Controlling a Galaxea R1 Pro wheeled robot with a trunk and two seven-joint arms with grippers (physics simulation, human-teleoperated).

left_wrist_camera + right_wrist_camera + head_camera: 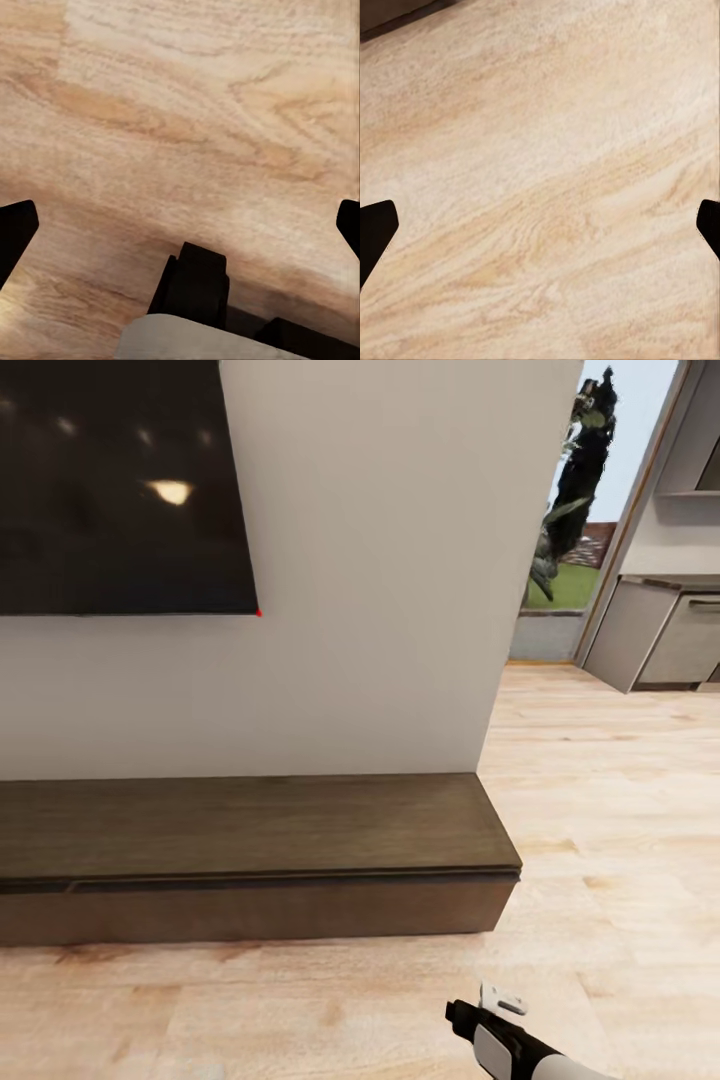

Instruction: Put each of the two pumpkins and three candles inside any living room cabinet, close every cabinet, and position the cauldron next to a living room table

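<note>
A: What's in front of the robot?

B: In the head view, a low dark cabinet (pixel 250 850) runs along the lower half of the frame, against a white wall (pixel 380 610). A black TV (pixel 120 480) fills the upper left. The cabinet's front looks shut, with just a thin seam under the top board.

A: Any pumpkins, candles or cauldron?

B: I can't place any of them from these pictures. The cabinet top is bare wood, and the floor (pixel 600 810) around it shows only planks. At upper right a doorway opens onto grey kitchen units (pixel 665 630) and a tree outside.

A: And the grippers?

B: The right gripper (pixel 540 225) has its fingertips far apart at the frame's two side edges, with only pale floor between them, so it is spread wide and holds nothing. The left gripper (pixel 180 225) is the same: dark tips at both side edges, floor between, nothing held. Part of the robot's own body sits at the bottom middle of that view.

A: Why are the arms held like that?

B: My guess is a carry-free travel pose. The right arm (pixel 520 1045) hangs low at the bottom right of the head view, tucked near the body, which suits driving about rather than reaching.

A: So how far along is the job?

B: I can't settle it. A shut cabinet with no props around fits items already stowed, or items waiting elsewhere in the room.
</note>
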